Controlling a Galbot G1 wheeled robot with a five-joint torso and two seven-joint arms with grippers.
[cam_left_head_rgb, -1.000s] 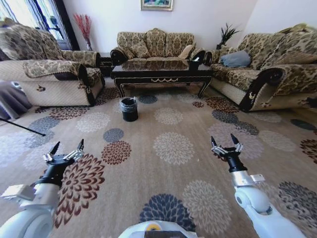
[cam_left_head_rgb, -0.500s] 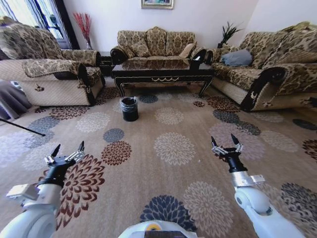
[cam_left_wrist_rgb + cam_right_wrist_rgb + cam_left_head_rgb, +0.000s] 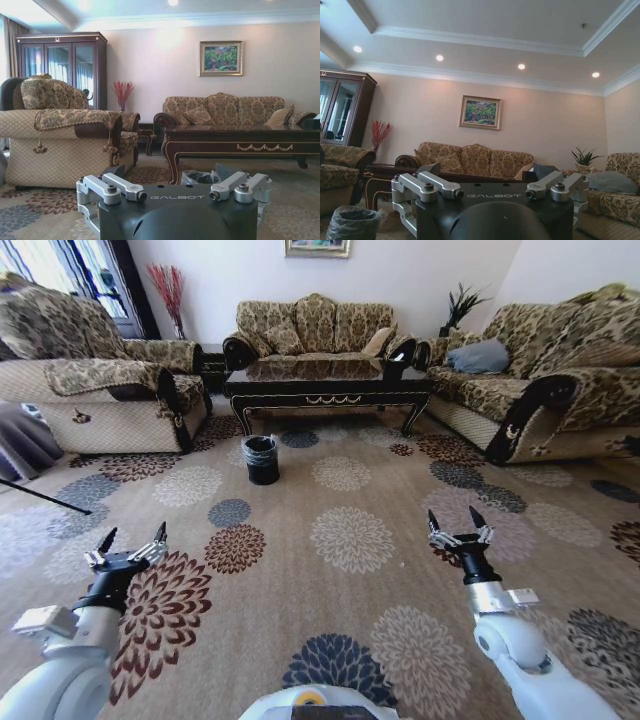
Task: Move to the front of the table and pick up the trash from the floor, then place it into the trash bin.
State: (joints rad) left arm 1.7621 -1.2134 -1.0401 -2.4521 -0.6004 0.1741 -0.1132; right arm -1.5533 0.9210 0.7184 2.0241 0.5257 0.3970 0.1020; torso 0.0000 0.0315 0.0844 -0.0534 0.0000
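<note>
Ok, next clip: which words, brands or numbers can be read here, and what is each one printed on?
"GALBOT", on the black housing of the left gripper, left wrist view.
"GALBOT", on the black housing of the right gripper, right wrist view.
The framed landscape picture on the back wall shows no legible text.

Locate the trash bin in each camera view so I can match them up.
Head view: trash bin on the carpet, left of centre, before the table.
Left wrist view: bag rim just above the gripper body, under the table's left end.
Right wrist view: lower-left corner.
Shared landmark: framed painting.
</note>
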